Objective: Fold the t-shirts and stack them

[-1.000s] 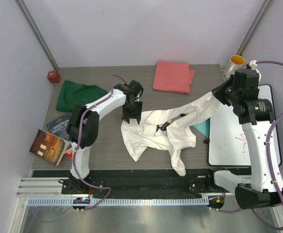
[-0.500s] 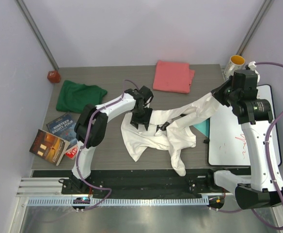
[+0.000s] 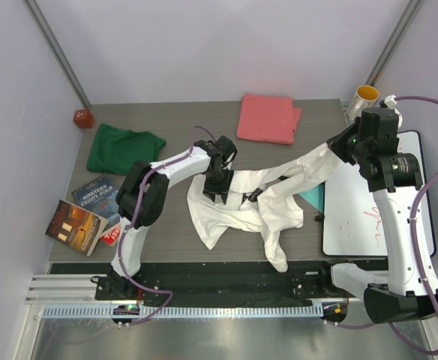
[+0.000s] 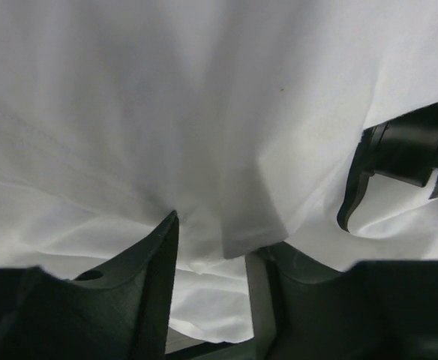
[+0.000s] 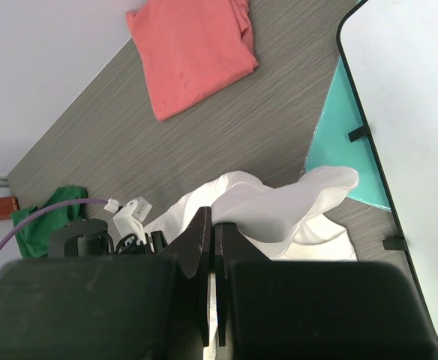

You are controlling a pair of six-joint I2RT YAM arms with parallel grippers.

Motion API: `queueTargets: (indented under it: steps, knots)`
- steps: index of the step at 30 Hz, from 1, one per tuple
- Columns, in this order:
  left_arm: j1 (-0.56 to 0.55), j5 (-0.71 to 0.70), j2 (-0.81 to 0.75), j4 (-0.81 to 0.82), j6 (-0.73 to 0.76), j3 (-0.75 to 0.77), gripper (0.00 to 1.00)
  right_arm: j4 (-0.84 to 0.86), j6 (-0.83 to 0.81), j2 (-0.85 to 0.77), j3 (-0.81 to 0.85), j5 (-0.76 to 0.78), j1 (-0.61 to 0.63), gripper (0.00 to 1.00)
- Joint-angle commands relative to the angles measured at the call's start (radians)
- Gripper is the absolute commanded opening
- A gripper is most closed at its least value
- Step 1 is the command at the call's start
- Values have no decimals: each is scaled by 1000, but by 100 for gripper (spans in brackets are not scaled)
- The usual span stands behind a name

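White shirt (image 3: 234, 210), limp and light, lies bunched nearside of pink shirt (image 3: 266, 118): right claw (image 5: 213, 219) clamps a raised end, left claw (image 4: 211, 241) straddles a fold, open; best grasped at hems, not the slack middle.

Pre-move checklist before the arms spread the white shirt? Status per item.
1. Hold: right gripper shut on the white shirt: ok.
2. Fold of cloth sits between the fingers of the left gripper: ok.
3. Left jaws clamped on that fold: not ok, they stand apart.
4. Left pinch would take one layer only: cannot tell.
5. White shirt clear of the teal sheet: not ok, cloth overlaps its edge.
6. The pink shirt folded and lying apart from the white one: ok.
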Motion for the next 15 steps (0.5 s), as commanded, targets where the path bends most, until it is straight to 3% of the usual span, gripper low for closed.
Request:
queueTargets:
  steps: [1,4,8,15]
  knots:
    - [-7,-14,4,46,16,-34,31,51,8,-13,0,8,-2,1]
    - [-5,-21,9,52,18,-44,14,53,9,-7,3,5,0,1]
    - [-5,-24,13,43,25,-36,1,54,12,-5,6,2,-2,1]
    - [1,-118,-29,-22,50,48,0,60,12,2,8,15,-5,1]
